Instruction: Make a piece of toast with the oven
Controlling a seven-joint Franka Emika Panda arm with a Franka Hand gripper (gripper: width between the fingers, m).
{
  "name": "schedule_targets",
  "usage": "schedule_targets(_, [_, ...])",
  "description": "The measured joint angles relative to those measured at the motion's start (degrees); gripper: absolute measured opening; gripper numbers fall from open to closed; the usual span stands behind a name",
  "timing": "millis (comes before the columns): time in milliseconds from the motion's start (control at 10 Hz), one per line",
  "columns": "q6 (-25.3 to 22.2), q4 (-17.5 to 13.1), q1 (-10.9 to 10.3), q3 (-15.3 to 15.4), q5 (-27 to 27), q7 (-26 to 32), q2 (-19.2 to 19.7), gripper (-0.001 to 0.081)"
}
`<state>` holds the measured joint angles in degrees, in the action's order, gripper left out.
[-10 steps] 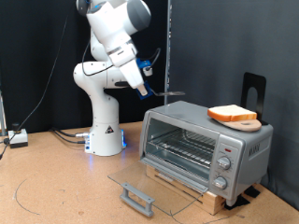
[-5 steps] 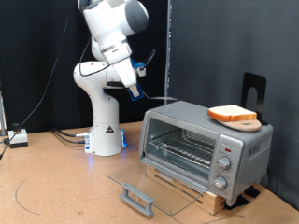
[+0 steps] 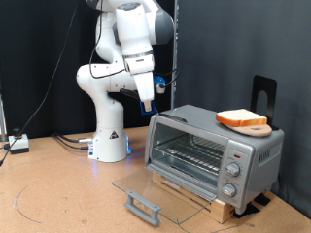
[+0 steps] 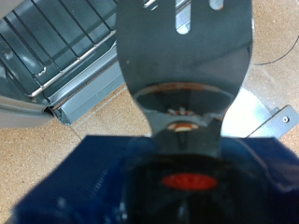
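The piece of toast (image 3: pixel 241 118) lies on a round wooden board (image 3: pixel 255 128) on top of the silver oven (image 3: pixel 209 150). The oven's glass door (image 3: pixel 155 189) is folded down flat and its wire rack (image 3: pixel 190 153) is bare. My gripper (image 3: pixel 151 99) hangs just above the oven's upper left corner in the exterior view. It carries a slotted metal spatula (image 4: pixel 182 47) on a blue block (image 4: pixel 177 177). In the wrist view the blade points over the open oven front and its rack (image 4: pixel 56 47). My fingers are hidden by the blue block.
The oven stands on a wooden block (image 3: pixel 199 199) on the brown table. A black bracket (image 3: pixel 262 92) stands behind the oven. A thin upright pole (image 3: pixel 178 49) is beside the arm. Cables (image 3: pixel 58 141) and a small white box (image 3: pixel 17 144) lie at the exterior view's left.
The arm has turned and the wrist has come down and right towards the oven. The spatula, which stuck out level to the right, now tilts slightly down over the oven's top left corner.
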<state>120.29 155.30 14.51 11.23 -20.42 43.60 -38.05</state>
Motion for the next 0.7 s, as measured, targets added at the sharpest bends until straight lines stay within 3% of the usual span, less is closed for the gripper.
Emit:
schedule_targets(400, [0.86, 1.44, -0.15, 0.07, -2.64, 0.1, 0.22, 0.041])
schedule_targets(700, [3.64, 2.35, -1.55, 0.34, -6.77, 0.11, 0.82, 0.041])
